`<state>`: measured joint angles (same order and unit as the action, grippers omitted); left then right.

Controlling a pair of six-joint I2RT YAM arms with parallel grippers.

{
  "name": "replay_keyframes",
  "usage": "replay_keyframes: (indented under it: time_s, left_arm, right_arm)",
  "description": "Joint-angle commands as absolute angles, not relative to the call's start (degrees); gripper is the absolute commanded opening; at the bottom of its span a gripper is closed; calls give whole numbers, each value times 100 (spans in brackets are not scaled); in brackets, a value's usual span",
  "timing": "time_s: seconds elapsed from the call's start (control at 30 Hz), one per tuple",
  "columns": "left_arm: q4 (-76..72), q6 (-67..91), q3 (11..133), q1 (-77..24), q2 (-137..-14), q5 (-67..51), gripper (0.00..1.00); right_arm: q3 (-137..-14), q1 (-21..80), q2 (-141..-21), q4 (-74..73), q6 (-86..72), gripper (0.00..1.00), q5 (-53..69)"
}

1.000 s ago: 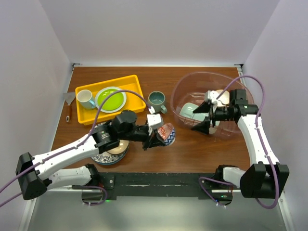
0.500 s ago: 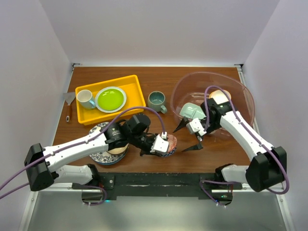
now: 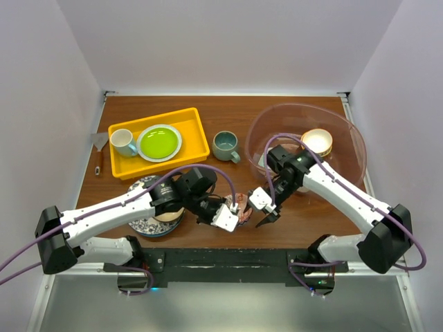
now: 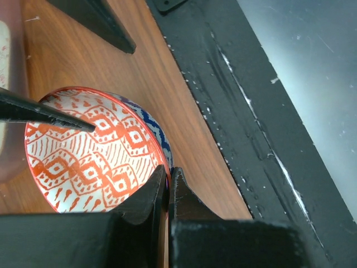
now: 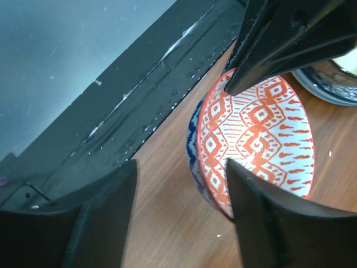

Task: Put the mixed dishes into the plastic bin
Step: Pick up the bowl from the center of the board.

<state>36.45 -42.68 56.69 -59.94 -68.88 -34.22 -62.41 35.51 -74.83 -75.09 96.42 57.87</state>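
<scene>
- Black metal strip (image 3: pixel 228 261) runs along the near edge of your wooden bench (image 3: pixel 228 114).
- Just past it you have one small patterned bowl (image 4: pixel 100 162). It is glossy, with orange-red diamonds on white inside and blue zigzags outside. It is tipped on its side over bare wood, outside the bin.
- Your left claw (image 4: pixel 167 181) is pinching that bowl's rim, with one thin black finger inside and one outside.
- Your right claw (image 5: pixel 179 167) is spread wide and faces the bowl's mouth. Its two fingers are broad, black and wedge-shaped. You cannot tell whether either tip touches the bowl.
- Left of the bowl, under your left arm, sits one stack of plates (image 3: pixel 154 223). The bottom plate is round and blue-patterned, with something tan on top that is partly hidden.
- Further back you have two mugs. One grey-green mug (image 3: pixel 225 144) stands on the bench, and one cream mug (image 3: pixel 123 142) stands in the yellow tray (image 3: pixel 203 135) beside one green plate (image 3: pixel 159 142).
- One scraper (image 3: pixel 100 152) with a wooden handle lies just left of that tray.
- At the far right sits one plastic bin (image 3: pixel 349 155), clear, faintly pink and round-cornered. One tan bowl (image 3: pixel 318 142) is inside it.
</scene>
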Motion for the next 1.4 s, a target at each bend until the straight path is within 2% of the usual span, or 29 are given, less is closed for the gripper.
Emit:
replay_keyframes:
  time_s: [0.0, 0.07, 0.17, 0.2, 0.23, 0.27, 0.43, 0.5, 0.57, 0.73, 0.77, 0.87, 1.03, 1.2, 1.27, 1.37]
  left_arm:
    - [3542, -4711, 6099, -5994, -6838, -3551, 0]
    - [3577, -4755, 6161, -5994, -6873, -3559, 0]
    - [3542, -4772, 6187, -6003, -6873, -3586, 0]
    - [3533, -4772, 6179, -5994, -6864, -3603, 0]
    - [3481, -4755, 6170, -5994, -6838, -3604, 0]
    - [3437, -4720, 6144, -6003, -6829, -3604, 0]
    - [2937, -4405, 5942, -5994, -6505, -3455, 0]
    - [2525, -4220, 5766, -5994, -6251, -3210, 23]
    - [2277, -3912, 5574, -5994, -6048, -3024, 38]
    - [1714, -3402, 5204, -5985, -5310, -2251, 64]
    - [1662, -3349, 5168, -5985, -5213, -1980, 79]
    - [1512, -3042, 5045, -5968, -4774, -1339, 100]
    - [1354, -2260, 4844, -5950, -4220, -433, 100]
    - [1169, -1487, 4457, -5941, -3648, 1315, 100]
    - [1021, -1258, 4167, -5950, -3464, 2183, 100]
    - [827, -1204, 3780, -5941, -3288, 2740, 100]
  right_arm:
    - [-6477, 3990, -7444, -7269, 8948, 52, 5274]
    - [-6521, 4139, -7479, -7172, 8808, 42, 5151]
    - [-6557, 4253, -7488, -7119, 8737, 37, 5107]
    - [-6574, 4280, -7497, -7102, 8736, 27, 5106]
    - [-6600, 4298, -7506, -7110, 8728, 5, 5098]
    - [-6592, 4307, -7480, -7093, 8710, 0, 5115]
    - [-6557, 4333, -7322, -7031, 8745, 0, 5124]
    - [-6548, 4342, -7278, -7031, 8736, 0, 5150]
    - [-6522, 4333, -7190, -6944, 8605, 0, 5168]
    - [-6469, 4324, -6953, -6724, 8131, 0, 5159]
    - [-6469, 4316, -6839, -6663, 8043, 0, 5142]
    - [-6434, 4053, -6645, -6505, 7691, 0, 5159]
    - [-6600, 3290, -6302, -6170, 6647, 0, 5124]
    - [-7241, 2278, -6056, -5854, 5400, 0, 5089]
    - [-7356, 1830, -5994, -5372, 4846, 0, 4722]
    - [-7357, 1241, -6020, -4529, 3800, 0, 3950]
